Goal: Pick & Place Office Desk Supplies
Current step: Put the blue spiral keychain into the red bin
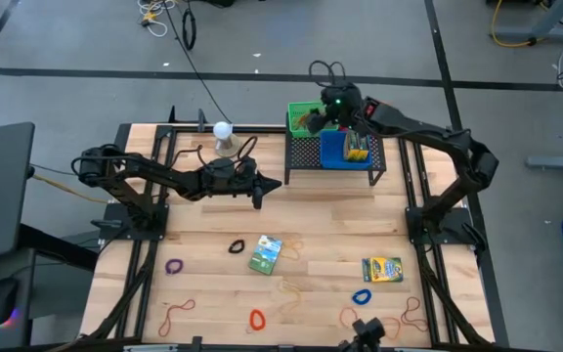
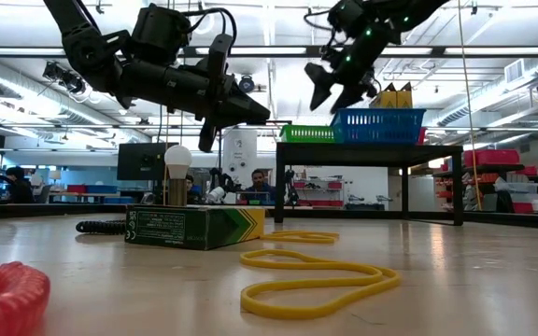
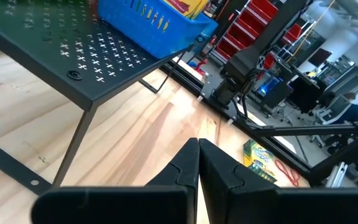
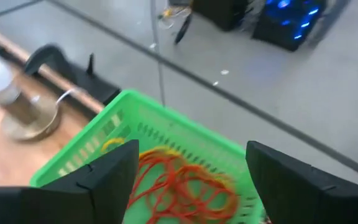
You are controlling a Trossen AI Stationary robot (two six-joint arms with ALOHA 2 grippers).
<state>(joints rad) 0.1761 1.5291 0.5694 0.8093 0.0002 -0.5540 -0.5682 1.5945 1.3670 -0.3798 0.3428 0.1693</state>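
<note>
Loose supplies lie on the wooden table: a green crayon box [image 1: 265,254], a yellow-green crayon box [image 1: 381,269], purple [image 1: 173,265], black [image 1: 237,246], red [image 1: 256,319] and blue [image 1: 362,295] loops, and reddish rubber bands [image 1: 177,313]. My right gripper [image 1: 316,118] hovers open above the green basket [image 4: 166,134], which holds red rubber bands [image 4: 179,183]. A blue basket [image 1: 345,149] beside it holds crayon boxes. My left gripper [image 3: 198,155] is shut and empty. It hangs in the air above the table's middle [image 1: 265,186], left of the rack.
The black mesh rack [image 1: 335,168] stands at the table's far side and carries both baskets. A white ball on a round stand [image 1: 223,132] sits left of it. A yellow rubber band [image 2: 316,280] lies near the table's front edge. Bare wood lies between the rack and the loose items.
</note>
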